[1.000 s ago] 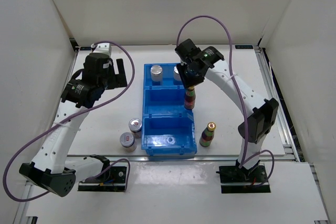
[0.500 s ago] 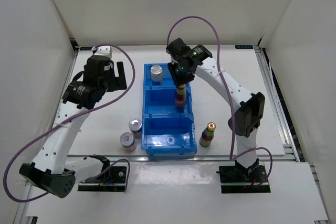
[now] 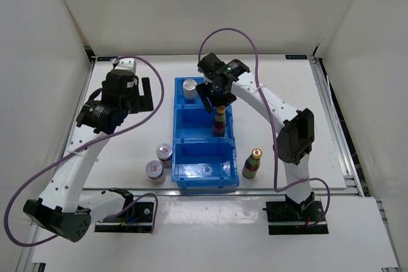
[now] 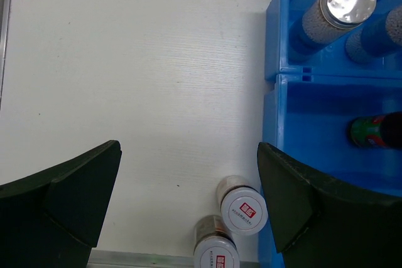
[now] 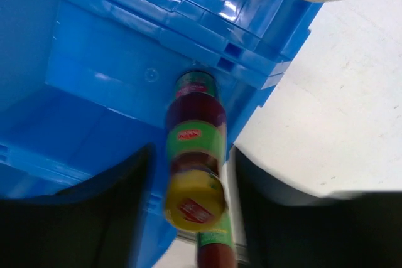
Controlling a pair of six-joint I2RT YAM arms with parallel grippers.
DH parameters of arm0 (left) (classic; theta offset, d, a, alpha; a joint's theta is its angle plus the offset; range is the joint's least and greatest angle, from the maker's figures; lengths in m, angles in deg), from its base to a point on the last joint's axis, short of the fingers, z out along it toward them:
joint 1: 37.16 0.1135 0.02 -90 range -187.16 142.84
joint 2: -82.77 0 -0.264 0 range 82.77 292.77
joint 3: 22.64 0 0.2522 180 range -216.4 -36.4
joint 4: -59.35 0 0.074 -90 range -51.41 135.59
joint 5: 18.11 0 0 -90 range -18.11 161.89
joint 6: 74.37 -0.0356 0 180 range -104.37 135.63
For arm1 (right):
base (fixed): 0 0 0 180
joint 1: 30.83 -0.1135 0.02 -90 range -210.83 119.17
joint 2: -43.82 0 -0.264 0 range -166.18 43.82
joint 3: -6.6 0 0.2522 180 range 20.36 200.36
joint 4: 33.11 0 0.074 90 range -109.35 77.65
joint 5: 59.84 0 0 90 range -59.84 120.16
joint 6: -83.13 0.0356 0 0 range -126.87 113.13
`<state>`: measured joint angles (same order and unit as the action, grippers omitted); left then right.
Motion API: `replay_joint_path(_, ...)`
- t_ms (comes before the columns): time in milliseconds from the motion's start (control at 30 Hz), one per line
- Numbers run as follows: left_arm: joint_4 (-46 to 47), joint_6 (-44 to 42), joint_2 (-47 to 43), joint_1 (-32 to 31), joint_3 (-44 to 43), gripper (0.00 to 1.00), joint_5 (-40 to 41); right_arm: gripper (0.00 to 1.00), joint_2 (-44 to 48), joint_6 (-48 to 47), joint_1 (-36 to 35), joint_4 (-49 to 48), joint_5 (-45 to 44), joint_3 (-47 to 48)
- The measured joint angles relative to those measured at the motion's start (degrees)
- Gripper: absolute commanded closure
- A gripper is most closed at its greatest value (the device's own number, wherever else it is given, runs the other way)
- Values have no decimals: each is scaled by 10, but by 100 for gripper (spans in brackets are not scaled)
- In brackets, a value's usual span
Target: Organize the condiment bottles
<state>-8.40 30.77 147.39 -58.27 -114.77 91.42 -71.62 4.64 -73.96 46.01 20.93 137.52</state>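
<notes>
A slim dark bottle [image 3: 219, 121] with a yellow cap stands in the middle compartment of the blue bin [image 3: 197, 169]. My right gripper [image 3: 217, 101] hangs just above it, open. In the right wrist view the bottle [image 5: 195, 145] sits between the spread fingers [image 5: 129, 186] with a gap on each side. A second slim bottle [image 3: 252, 164] stands on the table right of the bin. Two silver-lidded cylinders are in the far compartment. Two more cylinders [image 3: 164, 152] [image 3: 153, 170] stand left of the bin. My left gripper [image 3: 145, 92] is open over bare table.
The left wrist view shows the two loose cylinders [image 4: 244, 205] [image 4: 215, 252] near the bin's wall [image 4: 271, 111], and two cylinders [image 4: 339, 4] [image 4: 383, 32] in the far compartment. White walls enclose the table on three sides.
The right gripper carried the slim bottle leftward into the middle compartment and spread its jaws away from it. The left arm barely moved.
</notes>
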Motion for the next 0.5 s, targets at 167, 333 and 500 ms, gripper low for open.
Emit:
replay_joint_path(167,0,-1,-7,0,13,0,5,1,0,2,0,14,-5,13)
replay_joint_path(333,0,-1,-23,0,39,0,8,0,-2,2,0,69,-38,136)
replay_joint_path(500,-1,-1,-32,0,50,0,9,5,16,33,3,77,-83,250)
